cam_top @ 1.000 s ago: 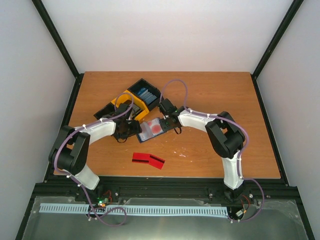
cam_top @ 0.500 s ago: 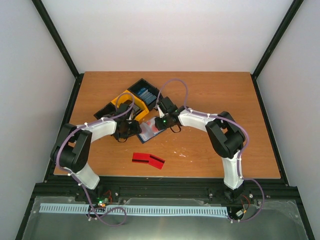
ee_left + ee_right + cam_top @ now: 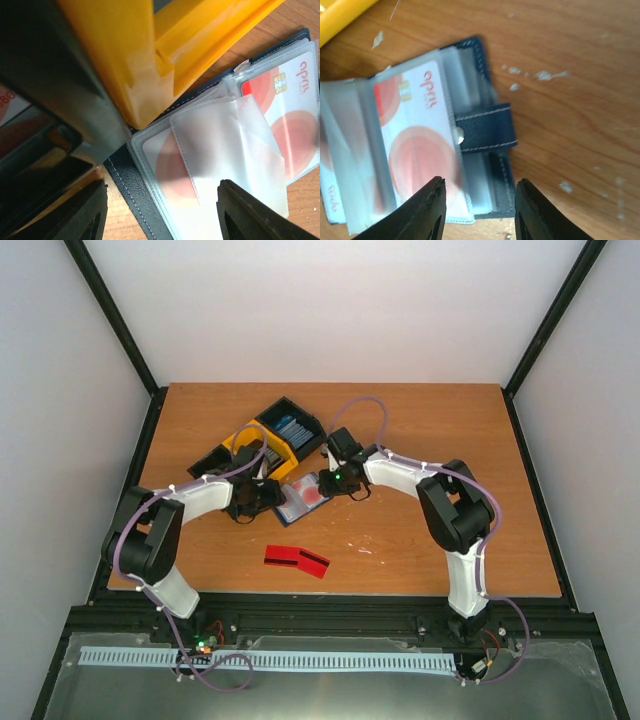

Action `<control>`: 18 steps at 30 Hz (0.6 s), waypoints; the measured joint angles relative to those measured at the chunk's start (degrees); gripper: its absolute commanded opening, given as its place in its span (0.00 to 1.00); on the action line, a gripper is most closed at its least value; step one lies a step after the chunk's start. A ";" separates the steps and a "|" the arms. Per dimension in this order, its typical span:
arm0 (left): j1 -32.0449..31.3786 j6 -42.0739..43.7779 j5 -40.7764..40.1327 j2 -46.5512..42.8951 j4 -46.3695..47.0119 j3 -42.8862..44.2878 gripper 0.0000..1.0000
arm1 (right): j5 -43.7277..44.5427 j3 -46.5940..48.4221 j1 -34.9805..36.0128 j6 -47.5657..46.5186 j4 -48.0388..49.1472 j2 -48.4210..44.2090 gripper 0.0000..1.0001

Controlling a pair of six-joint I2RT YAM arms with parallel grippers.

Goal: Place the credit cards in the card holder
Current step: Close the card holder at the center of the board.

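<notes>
The navy card holder (image 3: 300,502) lies open on the table between my two grippers. Its clear sleeves hold white cards with pink circles (image 3: 287,105), and one also shows in the right wrist view (image 3: 415,145). The snap tab (image 3: 487,127) sticks out to the right. My left gripper (image 3: 162,215) is open, low over the holder's left edge (image 3: 127,180). My right gripper (image 3: 480,210) is open, straddling the holder's right edge below the tab. Two red credit cards with dark stripes lie flat nearer the front.
A yellow bin (image 3: 262,445) and black bins (image 3: 290,425) stand just behind the holder, and the yellow bin wall (image 3: 150,55) touches the holder's corner. Black frame rails border the table's left and right edges.
My right gripper moved in to the left over the holder, then drew back slightly to the right. The left gripper and the red cards on the table stayed put.
</notes>
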 measured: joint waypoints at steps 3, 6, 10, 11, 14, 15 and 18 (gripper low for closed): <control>0.02 -1.11 0.22 -0.39 0.35 -0.55 0.64 | 3.06 2.75 0.00 0.20 -2.93 0.68 0.40; 0.02 -3.17 0.37 -1.77 1.64 -2.29 0.66 | 3.76 4.48 0.00 0.15 -3.43 2.05 0.41; 0.02 -6.29 0.20 -3.98 2.43 -4.79 0.68 | 2.86 5.49 0.00 -0.31 -4.55 4.37 0.41; 0.02 -7.13 0.22 -4.70 2.73 -5.29 0.68 | 2.40 5.75 -0.02 -0.46 -4.46 4.55 0.41; 0.02 -9.35 1.14 -6.38 4.39 -7.74 0.68 | 1.38 5.53 -0.02 -0.61 -4.20 4.66 0.40; 0.13 -9.81 2.19 -6.62 5.40 -8.39 0.68 | 1.11 5.29 -0.07 -0.61 -3.91 4.57 0.40; 0.33 -10.78 6.19 -5.92 8.68 -9.11 0.67 | -0.81 3.30 -0.13 -0.52 -2.19 3.67 0.40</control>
